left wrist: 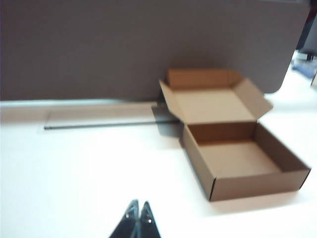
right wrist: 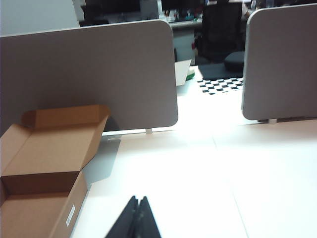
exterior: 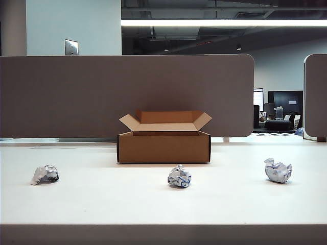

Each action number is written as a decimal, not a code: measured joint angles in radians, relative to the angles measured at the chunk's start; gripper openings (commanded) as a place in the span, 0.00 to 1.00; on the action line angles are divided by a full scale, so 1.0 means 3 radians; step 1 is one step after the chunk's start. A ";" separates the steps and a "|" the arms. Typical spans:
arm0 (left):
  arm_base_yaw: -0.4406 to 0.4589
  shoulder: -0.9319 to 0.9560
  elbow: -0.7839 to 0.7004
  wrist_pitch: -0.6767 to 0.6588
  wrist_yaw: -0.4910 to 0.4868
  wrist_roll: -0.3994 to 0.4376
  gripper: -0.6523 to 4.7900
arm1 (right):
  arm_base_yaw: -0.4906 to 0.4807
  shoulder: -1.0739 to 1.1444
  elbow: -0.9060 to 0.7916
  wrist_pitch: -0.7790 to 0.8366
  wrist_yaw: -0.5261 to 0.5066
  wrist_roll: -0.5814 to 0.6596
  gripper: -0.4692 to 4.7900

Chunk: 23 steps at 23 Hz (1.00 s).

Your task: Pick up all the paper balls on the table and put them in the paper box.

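1. White surface (exterior: 153, 204), grey-brown partition panel (exterior: 127, 94) behind; dim office beyond.
2. Paper box (exterior: 163, 146) at centre against partition, flaps spread, tan inside bare. Small white label on box side in right wrist view, writing too small to read.
3. Three paper balls in a row nearer than box, well apart: left ball (exterior: 45, 174), middle ball (exterior: 179, 177), right ball (exterior: 278, 170). Blue and dark print, illegible.
4. Left gripper (left wrist: 138, 210) above bare surface beside box, jaws pressed together, holding nothing.
5. Right gripper (right wrist: 138, 204) likewise, box to its side, jaws pressed together, holding nothing.
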State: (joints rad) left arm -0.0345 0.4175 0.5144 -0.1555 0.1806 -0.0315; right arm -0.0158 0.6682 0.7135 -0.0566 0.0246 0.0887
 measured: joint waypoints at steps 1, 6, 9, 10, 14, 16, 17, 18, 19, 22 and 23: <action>0.0000 0.0116 0.0000 0.0060 0.0011 0.0025 0.11 | 0.0027 0.0117 0.0094 -0.0020 0.0003 -0.0023 0.08; 0.0000 0.0891 0.0217 0.0200 0.0376 0.0251 0.11 | 0.0271 0.0795 0.0444 -0.0295 -0.0004 -0.0448 0.08; -0.0028 0.1324 0.0404 0.0135 0.0468 0.0373 0.11 | 0.0397 0.1072 0.0443 -0.0514 -0.0032 -0.0542 0.09; -0.0041 0.1450 0.0473 0.0085 0.0501 0.0455 0.11 | 0.0440 0.1175 0.0443 -0.0581 -0.0053 -0.0547 0.09; -0.0056 0.1795 0.0642 0.0092 0.0631 0.0534 0.25 | 0.0571 0.1456 0.0443 -0.0703 -0.0085 -0.0552 0.33; -0.0083 0.1995 0.0702 0.0033 0.0645 0.0585 0.42 | 0.0633 0.1577 0.0443 -0.0743 -0.0085 -0.0547 0.44; -0.0092 0.2163 0.0757 -0.0104 0.0661 0.0643 0.43 | 0.0683 0.1658 0.0440 -0.0746 -0.0090 -0.0512 0.45; -0.0125 0.2281 0.0788 -0.0164 0.0659 0.0703 0.43 | 0.0720 0.1720 0.0439 -0.0745 -0.0092 -0.0444 0.48; -0.0151 0.2333 0.0788 -0.0177 0.0659 0.0743 0.46 | 0.0752 0.1752 0.0440 -0.0735 -0.0085 -0.0399 0.54; -0.0184 0.2439 0.0787 -0.0290 0.0674 0.0872 0.53 | 0.0754 0.1839 0.0437 -0.0735 -0.0095 -0.0247 0.77; -0.0186 0.2468 0.0787 -0.0327 0.0674 0.0923 0.55 | 0.0752 0.1850 0.0437 -0.0743 -0.0095 -0.0169 0.79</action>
State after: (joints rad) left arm -0.0902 1.1580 0.7506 -0.2535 0.3828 0.2455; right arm 0.2096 1.2232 0.8448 -0.2794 -0.0040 0.0380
